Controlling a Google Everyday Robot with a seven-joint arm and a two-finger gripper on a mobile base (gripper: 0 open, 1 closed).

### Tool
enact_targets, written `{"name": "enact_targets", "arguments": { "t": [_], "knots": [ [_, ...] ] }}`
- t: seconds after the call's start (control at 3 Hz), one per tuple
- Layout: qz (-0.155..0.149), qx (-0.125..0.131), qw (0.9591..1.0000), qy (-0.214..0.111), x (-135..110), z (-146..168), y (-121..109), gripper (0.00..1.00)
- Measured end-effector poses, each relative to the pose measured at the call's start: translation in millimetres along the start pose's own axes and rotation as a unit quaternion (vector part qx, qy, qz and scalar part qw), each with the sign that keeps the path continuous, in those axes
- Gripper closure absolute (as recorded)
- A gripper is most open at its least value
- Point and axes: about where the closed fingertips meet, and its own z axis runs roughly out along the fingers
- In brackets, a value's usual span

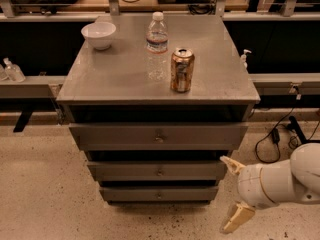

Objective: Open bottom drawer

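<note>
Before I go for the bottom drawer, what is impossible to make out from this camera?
- Camera view: the arm behind the open gripper, low to the right of the drawers, is cut off by the right edge.
- Contents of the bottom drawer: hidden by its shut front.
- Its knob: too small to tell its shape.
- Gripper-to-drawer depth: one view only.

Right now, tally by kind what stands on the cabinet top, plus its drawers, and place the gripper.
Bowl: 1
Bottle: 1
Can: 1
Drawers: 3, namely top drawer, middle drawer, bottom drawer
Total: 6
Gripper: open, low and to the right of the bottom drawer, touching nothing.
</note>
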Motion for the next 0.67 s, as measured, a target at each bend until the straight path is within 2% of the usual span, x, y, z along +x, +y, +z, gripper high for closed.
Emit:
{"name": "enact_targets", "arguments": {
  "t": [0.33, 0.67],
  "knots": [
    [-0.046, -0.053, 0.9975, -0.001, 6, 86, 31, 0.00],
    [-0.077, -0.084, 0.9927, 0.038, 40, 158, 65, 0.00]
  ]
}}
